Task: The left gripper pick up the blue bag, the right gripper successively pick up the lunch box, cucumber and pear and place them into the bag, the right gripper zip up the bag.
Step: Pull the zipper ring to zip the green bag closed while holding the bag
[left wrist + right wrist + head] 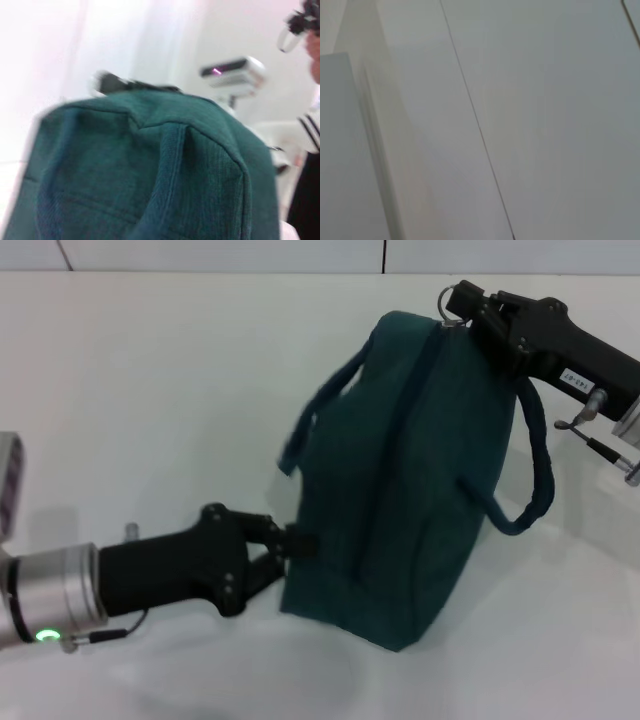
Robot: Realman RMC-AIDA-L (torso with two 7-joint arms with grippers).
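Left gripper (292,545) clamped on blue bag (400,490) lower edge, right gripper (462,312) pinching its top zipper pull, bag upright on white table (150,390).

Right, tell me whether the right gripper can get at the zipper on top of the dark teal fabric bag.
Probably yes: the right gripper is already at the top corner of the teal bag, by a metal ring, with nothing between them.
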